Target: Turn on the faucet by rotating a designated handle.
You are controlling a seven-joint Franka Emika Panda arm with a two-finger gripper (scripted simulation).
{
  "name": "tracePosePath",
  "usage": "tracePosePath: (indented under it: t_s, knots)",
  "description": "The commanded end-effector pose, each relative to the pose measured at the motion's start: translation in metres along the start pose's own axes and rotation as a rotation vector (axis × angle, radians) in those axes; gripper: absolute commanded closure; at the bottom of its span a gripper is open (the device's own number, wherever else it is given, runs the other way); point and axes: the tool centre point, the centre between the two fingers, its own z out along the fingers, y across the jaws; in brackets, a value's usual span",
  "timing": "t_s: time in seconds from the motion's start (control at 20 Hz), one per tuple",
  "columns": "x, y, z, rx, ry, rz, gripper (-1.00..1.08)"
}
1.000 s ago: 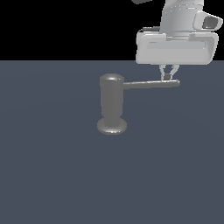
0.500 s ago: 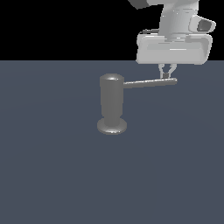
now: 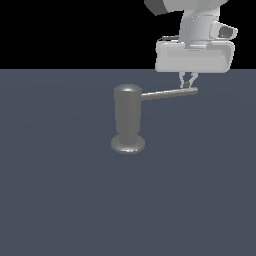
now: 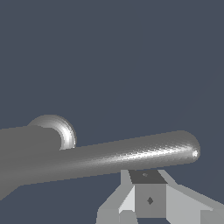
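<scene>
The faucet [image 3: 128, 117] is a dull-grey upright cylinder on a flared round base, standing mid-scene in the exterior view. Its handle [image 3: 167, 94], a thin rod with a rounded tip, sticks out toward the exterior view's right. My gripper [image 3: 187, 84] hangs just above the rod near its tip, with its fingers pressed together and touching the rod's near side; nothing is between them. In the wrist view the handle [image 4: 131, 155] runs across the picture in front of the shut gripper [image 4: 148, 197], and the faucet [image 4: 26, 144] body sits at one edge.
A flat dark blue-grey floor [image 3: 65, 200] spreads all around the faucet. The white hand and arm [image 3: 195, 50] loom above the handle's tip.
The handle's tip has swung a little toward the exterior view's left and upward, and the shut gripper has moved along with it.
</scene>
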Motion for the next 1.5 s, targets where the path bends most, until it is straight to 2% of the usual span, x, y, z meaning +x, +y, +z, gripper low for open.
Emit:
tracePosePath:
  t_s: [0.0, 1.45]
  knots:
    - [0.007, -0.001, 0.008, 0.000, -0.009, 0.000, 1.08]
    - [0.079, 0.000, 0.020, -0.001, -0.028, 0.021, 1.08]
